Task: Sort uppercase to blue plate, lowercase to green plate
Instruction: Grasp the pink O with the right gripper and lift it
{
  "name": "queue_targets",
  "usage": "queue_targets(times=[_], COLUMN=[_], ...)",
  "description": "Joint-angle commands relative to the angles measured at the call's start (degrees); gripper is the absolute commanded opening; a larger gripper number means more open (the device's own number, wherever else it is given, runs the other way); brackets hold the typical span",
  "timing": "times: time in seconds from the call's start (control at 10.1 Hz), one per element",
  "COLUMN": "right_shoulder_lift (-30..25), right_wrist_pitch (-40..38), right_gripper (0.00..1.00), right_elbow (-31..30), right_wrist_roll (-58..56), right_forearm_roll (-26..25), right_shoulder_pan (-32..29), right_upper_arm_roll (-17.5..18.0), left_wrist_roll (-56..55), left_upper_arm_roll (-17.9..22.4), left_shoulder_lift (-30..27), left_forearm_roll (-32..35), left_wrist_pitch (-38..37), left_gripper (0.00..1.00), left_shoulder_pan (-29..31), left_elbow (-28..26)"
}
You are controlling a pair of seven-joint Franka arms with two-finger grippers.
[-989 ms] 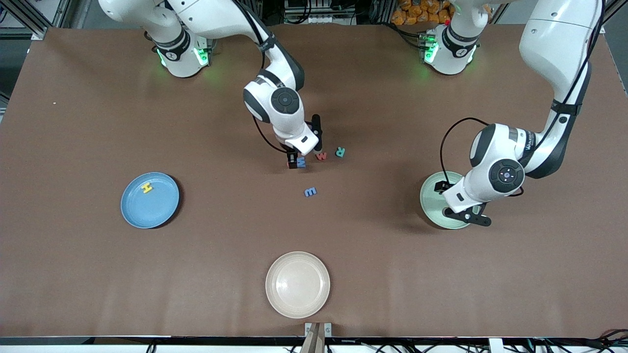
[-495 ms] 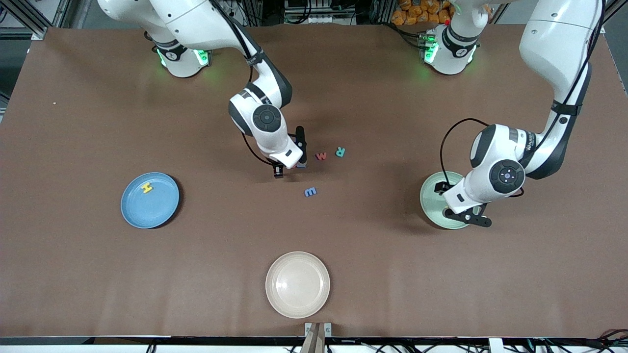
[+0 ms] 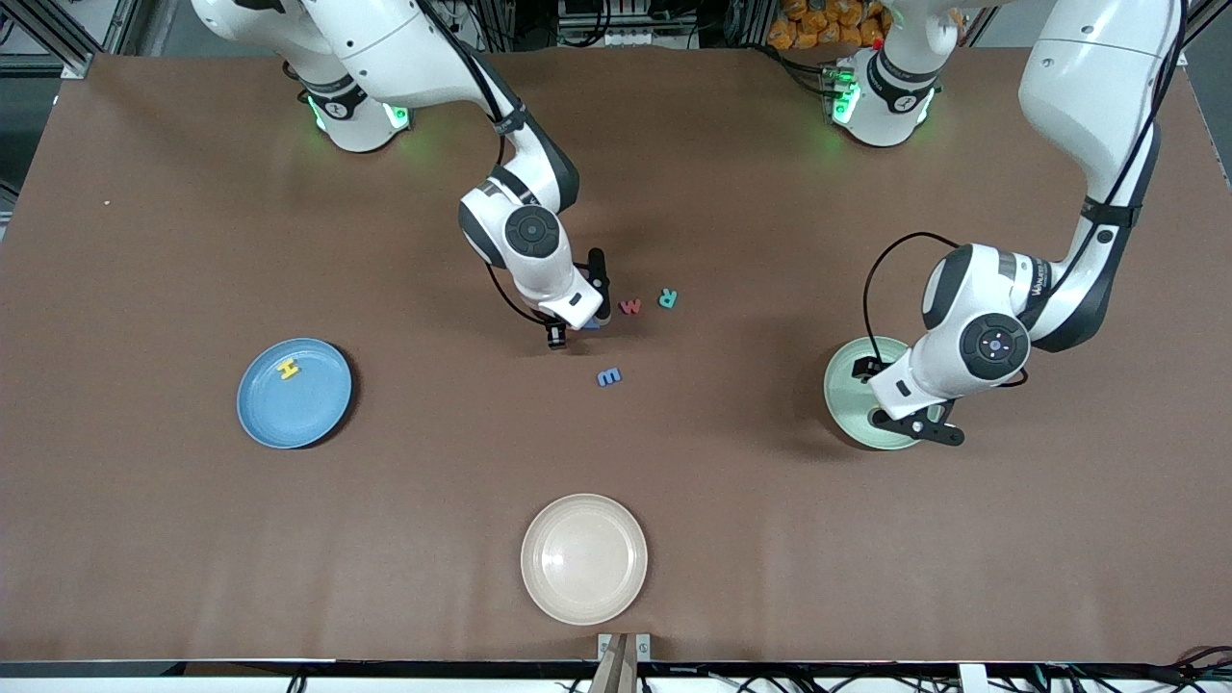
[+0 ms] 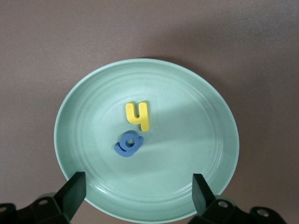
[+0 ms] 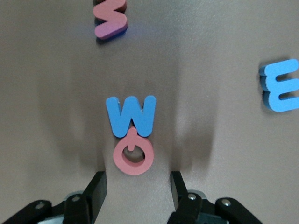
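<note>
My right gripper hangs open low over the table, its fingers empty. Just ahead of the fingertips lie the red Q and the blue W, touching each other. The red w, the blue e-like letter and the teal R lie loose nearby. In the front view the right gripper hides most of the W. My left gripper is open over the green plate, which holds a yellow h and a blue g. The blue plate holds a yellow H.
A cream plate sits near the table's front edge, nearer the camera than the letters. The blue plate lies toward the right arm's end, the green plate toward the left arm's end. Brown tabletop spreads between them.
The right gripper shifted toward the blue plate's side, then came partway back, and its jaws narrowed. The letters stayed on the table. The left arm has not moved.
</note>
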State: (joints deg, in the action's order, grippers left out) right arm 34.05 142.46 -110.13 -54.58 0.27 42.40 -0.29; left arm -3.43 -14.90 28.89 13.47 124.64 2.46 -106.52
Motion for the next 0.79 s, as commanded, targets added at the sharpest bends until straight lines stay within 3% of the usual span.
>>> queue_targets(times=[0.0,0.4,0.69], right_shoulder_lift=[0.31,1.01,1.1], right_wrist_pitch=[0.54,0.36,0.19], right_gripper=[0.65,0.59,0.31], right_elbow=[0.44,1.67,1.68], right_wrist_roll=[0.27,0.53,0.27], right_forearm_roll=[2.96,3.25,3.16], right_shoulder_pan=[1.27,1.9,1.99], right_upper_arm_roll=[0.12,0.12,0.03], left_wrist_roll=[-0.09,-0.09,-0.09], left_upper_arm_roll=[-0.04,-0.04,-0.04], left_shoulder_lift=[0.38,0.38,0.38], left_forearm_roll=[-1.08,-1.08,-1.08], left_wrist_pitch=[-0.19,-0.19,-0.19], left_gripper=[1.0,1.0,1.0], left_shoulder_pan=[-0.09,-0.09,-0.09], left_elbow=[0.79,0.79,0.79])
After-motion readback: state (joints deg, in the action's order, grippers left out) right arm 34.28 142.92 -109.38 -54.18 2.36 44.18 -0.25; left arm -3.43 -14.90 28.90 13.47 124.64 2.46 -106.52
